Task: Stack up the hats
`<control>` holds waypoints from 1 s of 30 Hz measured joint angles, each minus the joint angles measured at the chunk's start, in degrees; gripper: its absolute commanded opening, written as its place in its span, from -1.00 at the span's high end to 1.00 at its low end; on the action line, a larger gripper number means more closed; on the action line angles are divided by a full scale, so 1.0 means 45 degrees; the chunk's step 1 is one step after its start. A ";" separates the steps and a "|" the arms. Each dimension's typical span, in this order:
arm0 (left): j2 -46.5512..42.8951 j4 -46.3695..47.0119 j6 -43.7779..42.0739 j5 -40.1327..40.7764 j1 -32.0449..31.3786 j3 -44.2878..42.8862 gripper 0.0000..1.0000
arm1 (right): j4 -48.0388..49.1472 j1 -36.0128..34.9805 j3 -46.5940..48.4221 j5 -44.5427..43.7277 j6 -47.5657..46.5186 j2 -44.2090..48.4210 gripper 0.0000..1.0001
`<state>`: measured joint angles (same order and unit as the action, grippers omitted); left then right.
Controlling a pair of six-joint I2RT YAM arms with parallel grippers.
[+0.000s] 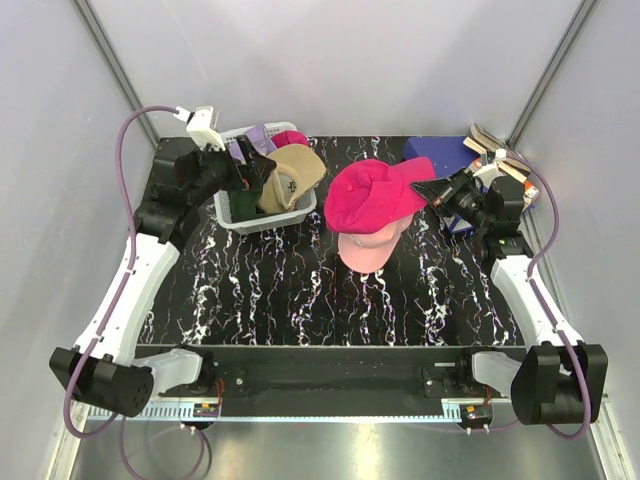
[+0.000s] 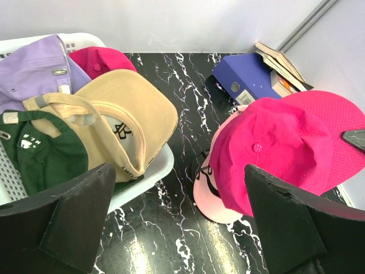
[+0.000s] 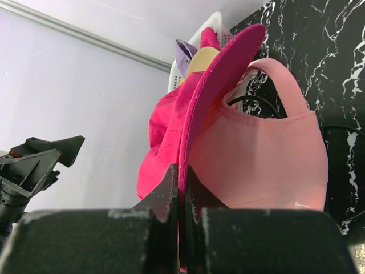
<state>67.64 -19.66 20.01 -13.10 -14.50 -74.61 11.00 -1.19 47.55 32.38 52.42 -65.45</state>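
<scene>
A magenta hat (image 1: 375,192) lies over a light pink hat (image 1: 366,250) at mid-table. My right gripper (image 1: 433,192) is shut on the magenta hat's brim (image 3: 219,80), with the pink hat (image 3: 268,154) beneath it. A tan hat (image 1: 291,175), a lavender hat (image 1: 255,136), a dark green hat (image 2: 43,157) and another magenta hat (image 1: 291,137) sit in the grey basket (image 1: 262,218). My left gripper (image 1: 248,172) is open and empty above the basket's near edge; its fingers (image 2: 63,222) frame the bare table between basket and stack.
A blue binder (image 1: 437,150) and books (image 1: 497,150) lie at the back right corner, close behind my right gripper. Grey walls enclose the black marbled table (image 1: 300,290) on three sides.
</scene>
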 measured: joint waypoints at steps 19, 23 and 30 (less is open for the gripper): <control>0.1355 0.0029 -0.0078 -0.0228 -0.0500 -0.0010 -0.98 | 0.1622 0.0806 -0.1647 -0.0321 0.0121 -0.0223 1.00; 0.1710 0.0034 -0.0121 -0.0214 -0.0971 -0.0121 -0.98 | 0.1729 0.0860 -0.1753 -0.0597 0.0209 -0.0510 1.00; 0.2584 0.0306 -0.0117 -0.0223 -0.1807 -0.0597 -0.98 | 0.1933 0.0971 -0.2210 -0.0767 0.0068 -0.0874 1.00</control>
<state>79.26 -18.28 19.49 -14.11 -22.63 -77.30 19.70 3.18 37.60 28.93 52.73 -69.38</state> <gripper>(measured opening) 0.987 0.022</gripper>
